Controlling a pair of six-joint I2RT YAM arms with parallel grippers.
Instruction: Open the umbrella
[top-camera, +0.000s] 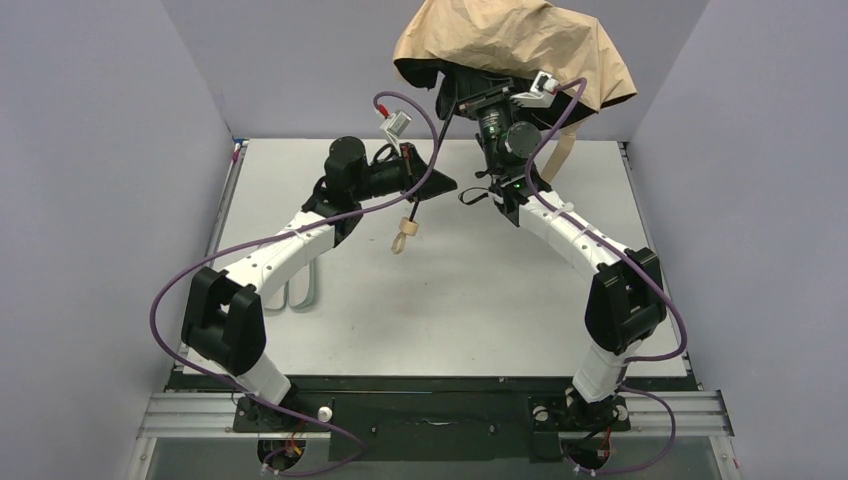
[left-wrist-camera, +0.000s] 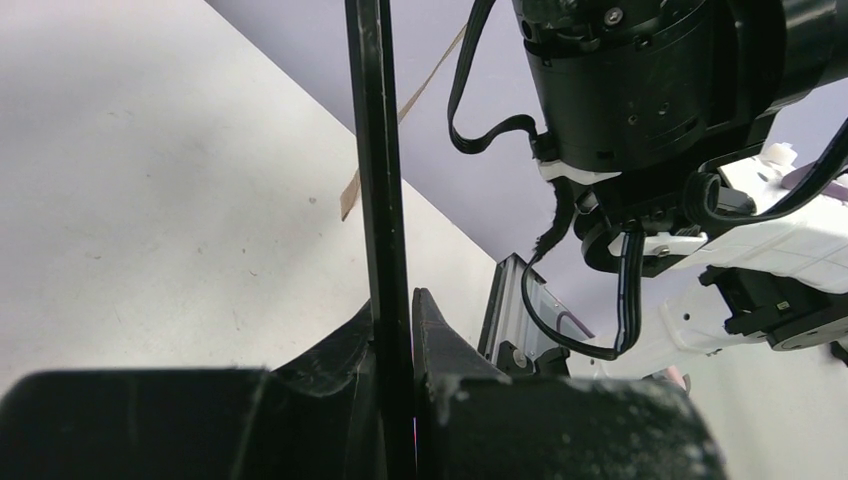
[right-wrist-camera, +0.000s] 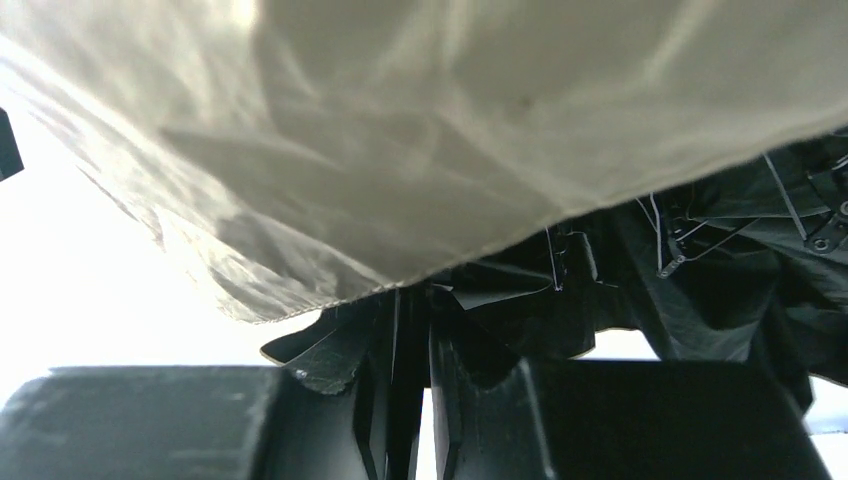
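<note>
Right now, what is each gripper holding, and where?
The left gripper pinches the umbrella by its black shaft; the right gripper grips black parts under the canopy.

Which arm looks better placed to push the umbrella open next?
Probably the right. The right gripper sits under the tan canopy against its black lining, where the spreading must happen; the left gripper is shut on the thin shaft below, anchoring it.

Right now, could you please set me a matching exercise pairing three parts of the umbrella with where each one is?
1. tan fabric canopy
2. thin black shaft
3. small tan handle

A. clamped in the jaws of the left gripper
B. hanging free below the left gripper
C. bunched above the right gripper

Pairs: 1-C, 2-A, 3-B
</note>
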